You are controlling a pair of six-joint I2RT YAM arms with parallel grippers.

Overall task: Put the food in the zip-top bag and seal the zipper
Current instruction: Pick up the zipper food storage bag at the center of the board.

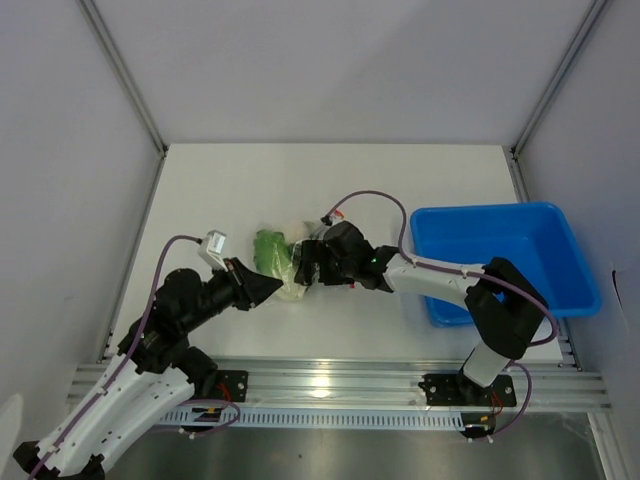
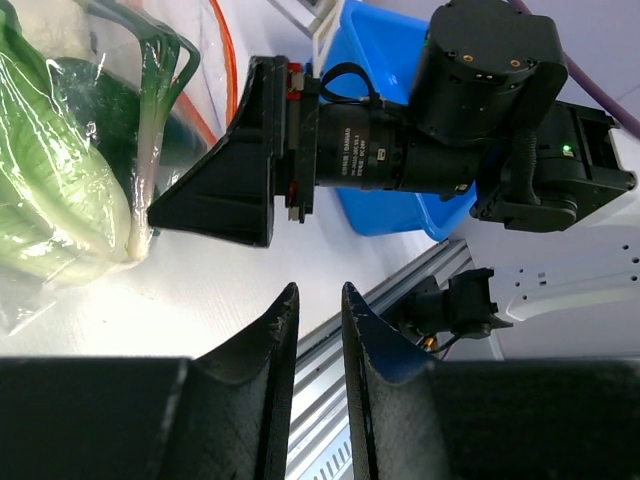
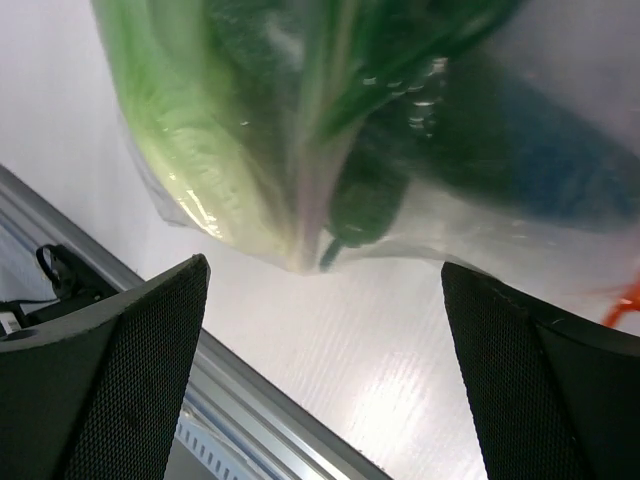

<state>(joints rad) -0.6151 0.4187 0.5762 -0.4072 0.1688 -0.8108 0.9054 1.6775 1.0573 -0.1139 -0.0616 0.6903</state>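
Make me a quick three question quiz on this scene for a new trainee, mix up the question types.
1. True or false: the food in view is already inside the bag.
2. The right gripper is: A open; B shut on the bag; C shut on the food.
3. What colour is the zipper?
Key: 1 true; 2 A; 3 orange-red.
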